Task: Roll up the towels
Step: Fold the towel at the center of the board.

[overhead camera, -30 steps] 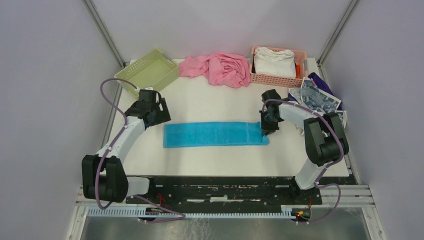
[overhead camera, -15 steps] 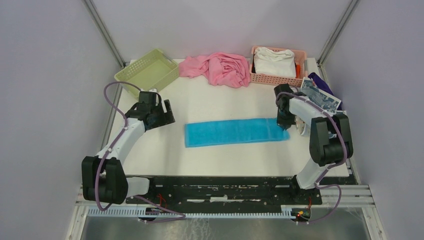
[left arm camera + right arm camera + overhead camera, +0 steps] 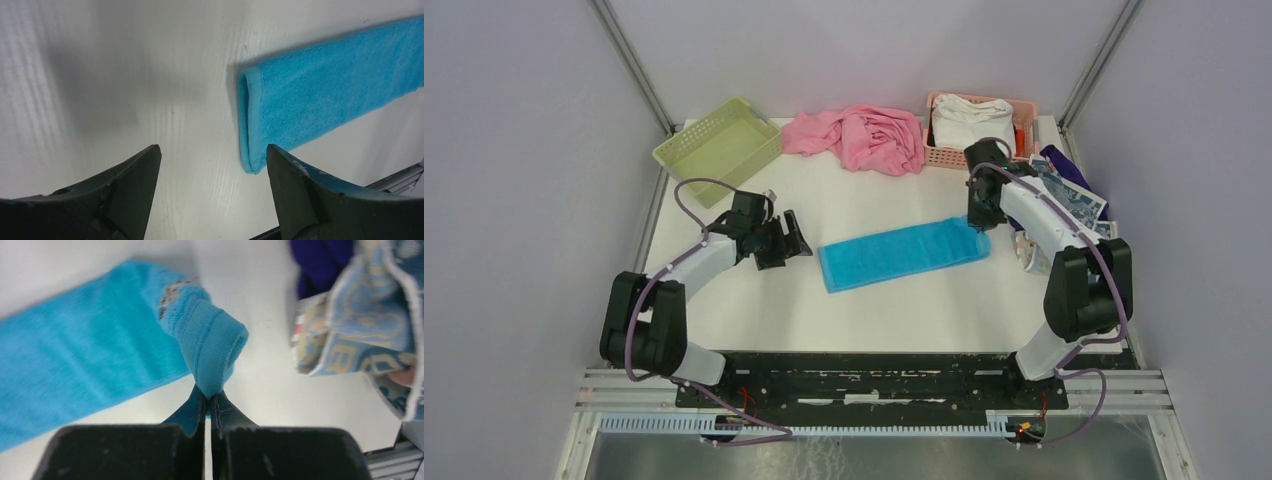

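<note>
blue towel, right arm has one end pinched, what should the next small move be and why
Probably ease the open left gripper onto the free short end of the bright blue terry towel. It hangs above bare white table just short of that hem, while the right gripper is shut on the opposite end, bunched into a loop. Holding both ends should let the rolling start.

No whole word can be read. At the right edge of the right wrist view, the cream and blue towel (image 3: 357, 335) carries large block lettering, too blurred and folded to spell out; one shape near its lower fold looks like a B. A small tag (image 3: 169, 292) on the bright blue towel (image 3: 85, 350) shows orange-brown marks, illegible.
</note>
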Robot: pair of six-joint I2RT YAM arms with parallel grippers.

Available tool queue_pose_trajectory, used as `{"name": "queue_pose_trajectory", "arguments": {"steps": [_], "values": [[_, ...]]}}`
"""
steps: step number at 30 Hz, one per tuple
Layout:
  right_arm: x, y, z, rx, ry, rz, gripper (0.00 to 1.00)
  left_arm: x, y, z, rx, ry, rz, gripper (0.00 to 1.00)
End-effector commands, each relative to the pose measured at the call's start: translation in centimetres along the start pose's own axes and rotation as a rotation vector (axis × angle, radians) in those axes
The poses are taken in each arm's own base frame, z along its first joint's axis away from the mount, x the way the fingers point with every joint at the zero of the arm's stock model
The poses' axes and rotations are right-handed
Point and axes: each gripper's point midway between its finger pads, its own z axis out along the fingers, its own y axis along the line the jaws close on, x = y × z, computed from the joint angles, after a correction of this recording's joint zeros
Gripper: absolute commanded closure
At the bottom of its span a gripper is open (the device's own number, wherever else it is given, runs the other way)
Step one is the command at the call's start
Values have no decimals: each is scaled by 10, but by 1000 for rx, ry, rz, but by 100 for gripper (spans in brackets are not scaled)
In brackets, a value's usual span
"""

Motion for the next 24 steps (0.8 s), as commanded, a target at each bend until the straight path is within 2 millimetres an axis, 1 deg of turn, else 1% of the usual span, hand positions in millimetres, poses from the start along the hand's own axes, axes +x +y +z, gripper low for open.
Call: {"name": "queue_pose_trajectory", "arguments": {"steps": [1,5,7,13,19,24], "values": [[10,65,-26,-192,37,-152,100,0,-31,18,114,-1,-71,17],[20,110,-45,-277,44,-238,100,9,-37,35,124,16,-96,22],[26,130,-53,-331,63,-263,100,14,-37,41,123,25,-111,27],[40,182,-72,-444,103,-323,100,27,-34,54,108,54,-118,41],[51,228,-85,-516,114,-375,100,32,-35,60,108,69,-116,58],[61,264,-97,-578,116,-419,100,36,-33,63,103,81,-114,67]]}}
